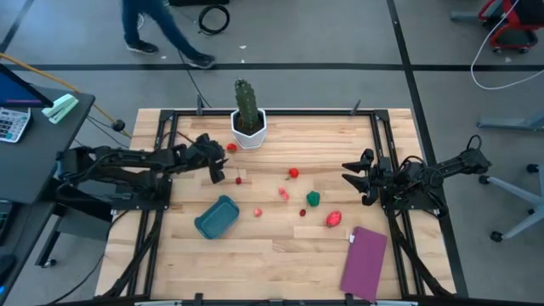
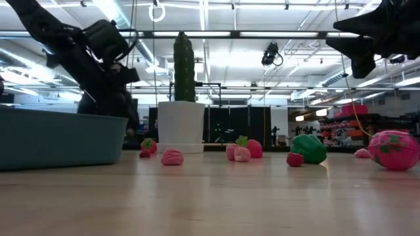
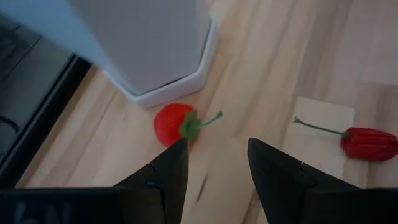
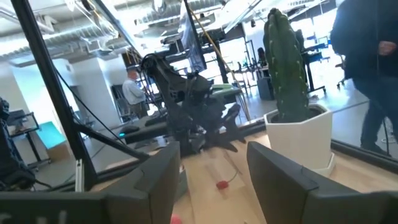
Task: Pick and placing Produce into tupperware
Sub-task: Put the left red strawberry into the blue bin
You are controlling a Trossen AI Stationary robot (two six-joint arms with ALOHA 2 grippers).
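tupperware [image 1: 216,217]: teal, lower left of centre in high view; long axis diagonal, lower-left to upper-right; nothing visible inside.
produce, near pot: red tomato [image 1: 231,148] just beside white pot [image 1: 248,132], green stem toward frame right in left wrist view; small red chili [image 1: 239,179] below it, stem pointing at the tomato side.
produce, centre: red piece [image 1: 293,172], pink piece [image 1: 283,193], pink piece [image 1: 257,212], small red piece [image 1: 302,212], green piece [image 1: 313,199], large pink-red piece [image 1: 333,219]; all on bare table [image 1: 280,255], none in container.
left gripper [image 1: 218,163]: centre-left, fingers apart, holding nothing, above tomato.
right gripper [image 1: 352,177]: centre-right, fingers apart, empty, pointing toward frame left.
purple rectangle [image 1: 365,263]: lower right, tilted.
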